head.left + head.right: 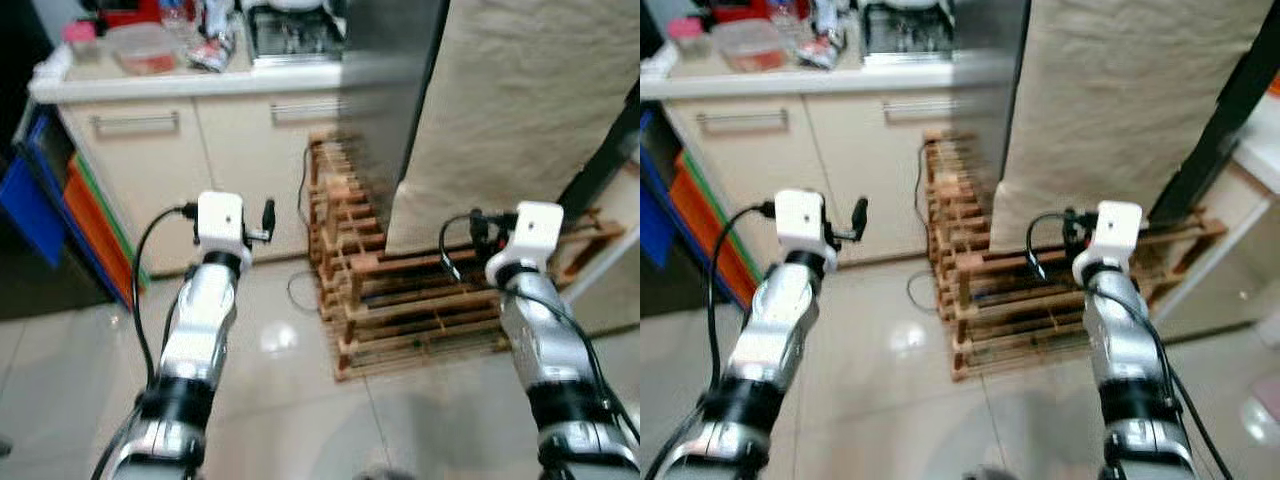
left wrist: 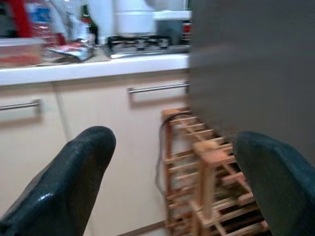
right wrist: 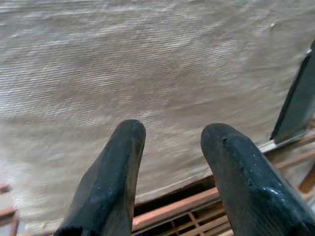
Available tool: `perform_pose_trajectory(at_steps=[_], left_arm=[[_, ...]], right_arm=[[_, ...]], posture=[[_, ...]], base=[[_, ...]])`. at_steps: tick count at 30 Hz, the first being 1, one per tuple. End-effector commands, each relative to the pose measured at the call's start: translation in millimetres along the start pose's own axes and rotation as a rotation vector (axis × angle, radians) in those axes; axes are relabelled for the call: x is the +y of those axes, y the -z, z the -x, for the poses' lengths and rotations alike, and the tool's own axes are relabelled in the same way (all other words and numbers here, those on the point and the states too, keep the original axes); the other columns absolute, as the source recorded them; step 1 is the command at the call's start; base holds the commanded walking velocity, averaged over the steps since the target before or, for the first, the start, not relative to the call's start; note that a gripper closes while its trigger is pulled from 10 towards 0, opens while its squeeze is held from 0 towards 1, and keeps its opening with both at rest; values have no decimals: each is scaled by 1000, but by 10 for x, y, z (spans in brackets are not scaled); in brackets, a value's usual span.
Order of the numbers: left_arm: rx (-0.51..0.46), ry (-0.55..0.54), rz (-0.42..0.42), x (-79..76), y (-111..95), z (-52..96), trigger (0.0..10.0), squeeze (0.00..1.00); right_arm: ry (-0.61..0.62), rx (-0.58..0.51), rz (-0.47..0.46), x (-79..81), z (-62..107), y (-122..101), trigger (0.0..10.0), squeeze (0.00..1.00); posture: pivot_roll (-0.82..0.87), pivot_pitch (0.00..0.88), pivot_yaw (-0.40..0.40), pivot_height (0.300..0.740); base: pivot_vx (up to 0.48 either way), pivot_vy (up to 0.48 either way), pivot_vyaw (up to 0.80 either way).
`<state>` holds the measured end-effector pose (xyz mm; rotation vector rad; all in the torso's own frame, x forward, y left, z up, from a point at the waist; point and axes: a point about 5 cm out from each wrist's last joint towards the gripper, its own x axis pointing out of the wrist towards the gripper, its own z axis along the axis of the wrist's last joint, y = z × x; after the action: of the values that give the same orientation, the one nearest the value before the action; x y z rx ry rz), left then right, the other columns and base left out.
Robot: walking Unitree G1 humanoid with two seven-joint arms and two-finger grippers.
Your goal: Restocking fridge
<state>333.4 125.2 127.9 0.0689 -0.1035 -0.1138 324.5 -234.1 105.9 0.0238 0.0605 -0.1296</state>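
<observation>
A tall grey fridge side [image 1: 385, 90] stands ahead, and a beige cloth [image 1: 520, 110] hangs over the front beside it. Both silver arms are raised before me. My left gripper [image 2: 174, 142] is open with nothing between its fingers; it points at the cupboard fronts and the grey fridge side [image 2: 251, 73]. My right gripper [image 3: 174, 132] is open and empty too, close to the beige cloth [image 3: 157, 64]. In the left eye view one black finger of the left gripper [image 1: 268, 215] sticks out past the white wrist block.
A slatted wooden rack [image 1: 400, 300] lies on the floor at the fridge's foot, with a black cable [image 1: 300, 285] beside it. The counter [image 1: 190, 82] at the left carries a plastic container [image 1: 145, 48] and a stove [image 1: 290, 30]. Blue and orange boards [image 1: 60, 215] stand far left.
</observation>
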Motion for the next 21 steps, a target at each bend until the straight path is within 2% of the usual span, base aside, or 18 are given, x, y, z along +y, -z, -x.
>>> perform_pose_trajectory(at_steps=[1, 4, 9, 11, 15, 21], left_arm=[[-6, -39, -18, 133, -34, -19, 10000, 0], [-21, -39, -5, 165, -60, -13, 10000, 0], [-48, -32, 55, 174, -99, 28, 10000, 0], [-52, -22, 57, 161, -100, 35, 10000, 0], [-61, -15, 36, 96, -95, 50, 10000, 0], [-48, -5, 23, 33, -85, 2, 10000, 0]], right_arm=[[-20, -19, -3, 93, -40, -46, 10000, 0], [-34, -15, -26, 192, -62, -14, 10000, 0], [-98, -13, -21, 384, -105, 1, 10000, 0], [-103, -18, -4, 398, -111, -5, 10000, 0], [-144, -36, 29, 503, -119, -33, 10000, 0], [-149, -54, 21, 542, -121, -49, 10000, 0]], posture=[[-51, 0, -28, 740], [-23, 0, -21, 740], [9, 0, -24, 740], [15, 0, -26, 740], [12, 0, -34, 740], [-5, 0, -31, 740]], base=[[409, 251, 0], [366, 299, 0], [0, 475, 0], [0, 480, 0], [0, 442, 734], [0, 0, 0]])
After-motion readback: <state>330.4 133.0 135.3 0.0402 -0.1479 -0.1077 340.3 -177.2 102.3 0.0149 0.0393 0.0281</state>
